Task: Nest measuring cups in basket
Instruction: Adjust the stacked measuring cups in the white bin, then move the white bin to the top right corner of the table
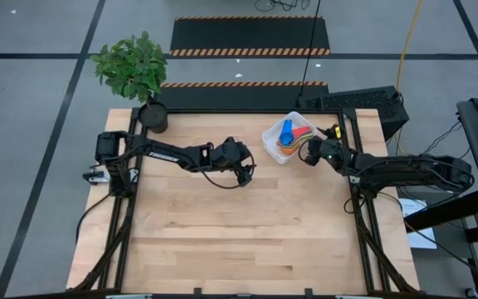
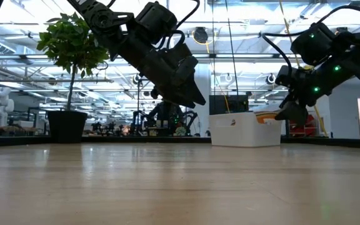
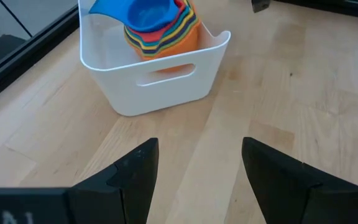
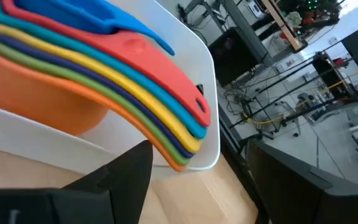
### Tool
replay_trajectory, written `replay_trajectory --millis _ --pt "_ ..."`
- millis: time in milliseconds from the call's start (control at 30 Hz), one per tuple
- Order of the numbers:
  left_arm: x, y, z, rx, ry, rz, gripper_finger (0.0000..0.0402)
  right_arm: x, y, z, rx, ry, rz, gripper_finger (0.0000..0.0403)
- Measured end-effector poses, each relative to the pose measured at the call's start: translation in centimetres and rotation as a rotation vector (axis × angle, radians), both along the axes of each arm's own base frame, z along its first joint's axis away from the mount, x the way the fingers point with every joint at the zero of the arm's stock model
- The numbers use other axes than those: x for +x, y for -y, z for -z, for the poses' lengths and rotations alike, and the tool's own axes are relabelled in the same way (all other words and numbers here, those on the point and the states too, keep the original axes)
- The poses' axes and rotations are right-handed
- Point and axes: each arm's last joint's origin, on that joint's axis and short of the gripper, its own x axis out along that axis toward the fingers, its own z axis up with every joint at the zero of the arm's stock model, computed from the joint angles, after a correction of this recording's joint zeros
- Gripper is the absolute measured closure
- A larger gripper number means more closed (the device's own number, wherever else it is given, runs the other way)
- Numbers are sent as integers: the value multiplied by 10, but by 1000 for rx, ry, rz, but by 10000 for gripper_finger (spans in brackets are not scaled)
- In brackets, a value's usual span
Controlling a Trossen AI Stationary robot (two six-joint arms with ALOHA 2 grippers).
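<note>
The white basket [image 1: 272, 145] stands on the table's far right part. Several measuring cups [image 1: 290, 133] sit nested inside it, an orange one lowest and a blue one on top [image 3: 146, 12]. Their stacked handles [image 4: 166, 106] stick out over the basket's rim [image 4: 211, 149]. My right gripper [image 1: 309, 153] hovers open just right of the basket, its fingers [image 4: 129, 174] below the handles' ends and touching nothing. My left gripper [image 1: 246, 172] hangs open above the table's middle, pointing at the basket [image 3: 160, 87], nothing between its fingers.
A potted plant [image 1: 148, 112] stands at the table's far left corner. A dark keyboard-like device [image 1: 363, 101] lies beyond the far right corner. A black frame rail [image 1: 351, 149] runs along the right edge, close to my right gripper. Bare wood [image 1: 239, 241] spreads over the near half.
</note>
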Motion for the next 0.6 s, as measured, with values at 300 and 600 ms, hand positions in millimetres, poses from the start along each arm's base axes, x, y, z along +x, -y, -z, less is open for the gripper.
replay_trajectory --millis 300,600 --pt "0 0 0 0 1 0 167 0 2 -5 -85 0 84 149" --pt "0 0 0 0 1 0 167 1 4 -10 -134 8 113 149"
